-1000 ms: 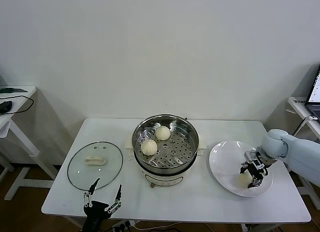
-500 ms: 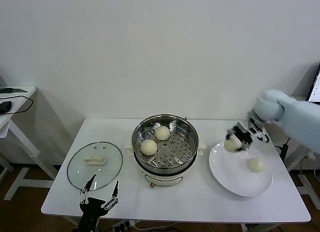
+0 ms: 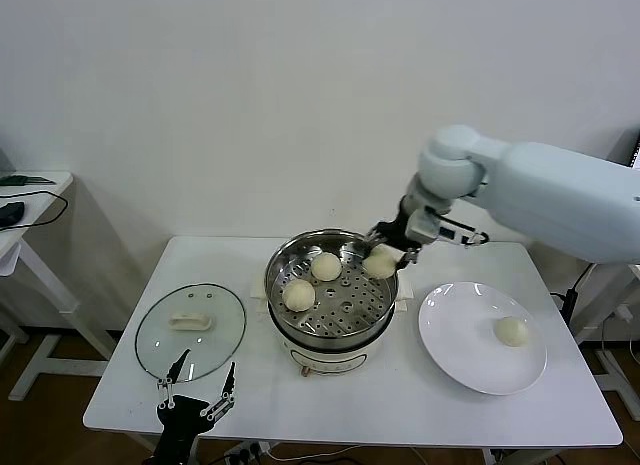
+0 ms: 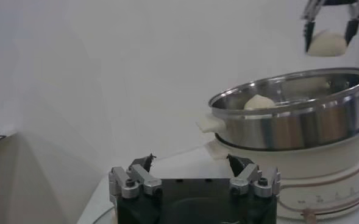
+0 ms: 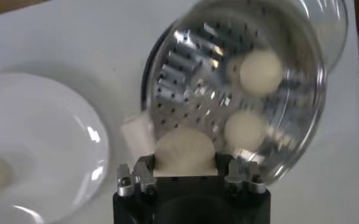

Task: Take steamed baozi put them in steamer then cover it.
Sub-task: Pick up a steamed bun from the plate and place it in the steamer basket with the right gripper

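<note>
- The right gripper (image 3: pixel 385 253) is over the far right rim of the steamer (image 3: pixel 331 247), above the perforated base.
- Its fingers are closed partway around a bun (image 3: pixel 379 263), which sits between them in the right wrist view; the bun (image 5: pixel 185 151) looks held rather than dropped, though from the head view alone I cannot be sure it is clear of the metal.
- In the left wrist view the same bun (image 4: pixel 328 44) hangs above the steamer's rim (image 4: pixel 289 85), apart from it.
- Two buns already lie on the steamer's base: one toward the back (image 3: pixel 325 266), one nearer the front left (image 3: pixel 298 295). They are near each other but not touching.
- One bun (image 3: pixel 512 331) is left on the white plate (image 3: pixel 455 330), on the table to the right of the steamer.
- The glass lid (image 3: pixel 190 331) lies flat on the table to the left of the steamer, so the steamer is not yet covered.
- The left gripper (image 3: pixel 196 390) waits high above the front edge of the table, just in front of the lid, with its fingers spread wide and nothing in them.
- As I judge it, the task is about half done: two buns are in, a third is about to be set down, then the fourth must be fetched and the lid put on.
</note>
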